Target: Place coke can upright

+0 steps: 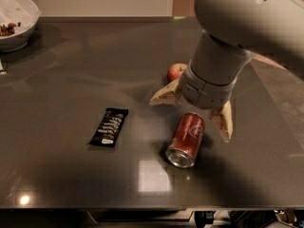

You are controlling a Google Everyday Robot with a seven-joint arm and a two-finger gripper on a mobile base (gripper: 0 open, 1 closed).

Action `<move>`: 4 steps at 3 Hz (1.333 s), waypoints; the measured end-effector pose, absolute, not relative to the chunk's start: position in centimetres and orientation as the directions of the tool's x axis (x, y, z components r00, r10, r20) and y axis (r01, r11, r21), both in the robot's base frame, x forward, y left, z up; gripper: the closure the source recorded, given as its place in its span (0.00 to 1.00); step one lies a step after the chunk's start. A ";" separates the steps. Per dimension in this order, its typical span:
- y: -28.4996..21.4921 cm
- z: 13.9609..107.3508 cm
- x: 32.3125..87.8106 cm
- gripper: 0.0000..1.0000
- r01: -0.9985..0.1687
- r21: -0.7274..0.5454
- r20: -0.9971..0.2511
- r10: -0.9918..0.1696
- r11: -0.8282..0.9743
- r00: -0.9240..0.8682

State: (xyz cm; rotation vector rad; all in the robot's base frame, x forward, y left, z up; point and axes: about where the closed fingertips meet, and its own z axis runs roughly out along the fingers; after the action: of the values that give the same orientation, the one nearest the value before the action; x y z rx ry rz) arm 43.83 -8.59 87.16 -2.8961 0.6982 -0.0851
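Observation:
The red coke can point(186, 139) lies on its side on the dark table point(61, 170), its silver end facing the front edge. My gripper point(194, 112) hangs just above the can's far end, open. One tan finger point(165, 95) points left of the can and the other finger point(224, 121) points down at its right side. The can is not held. The grey arm fills the upper right of the camera view.
A red apple point(175, 71) sits just behind the gripper, partly hidden by the arm. A black snack bar point(109, 127) lies left of the can. A white bowl point(14, 20) stands at the far left corner. The table's front edge runs close below the can.

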 end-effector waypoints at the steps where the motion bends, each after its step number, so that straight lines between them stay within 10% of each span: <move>1: -8.8 86.0 43.7 0.00 -0.389 -0.123 0.062 -0.399 -0.913 0.915; 2: -9.3 85.2 43.7 0.00 -0.359 -0.075 0.088 -0.365 -0.930 0.927; 4: -9.6 85.0 43.4 0.42 -0.355 -0.009 0.081 -0.354 -0.935 0.932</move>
State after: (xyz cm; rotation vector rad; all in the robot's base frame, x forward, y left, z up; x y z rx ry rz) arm 43.37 -9.59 84.96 -3.0934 0.5680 -0.1272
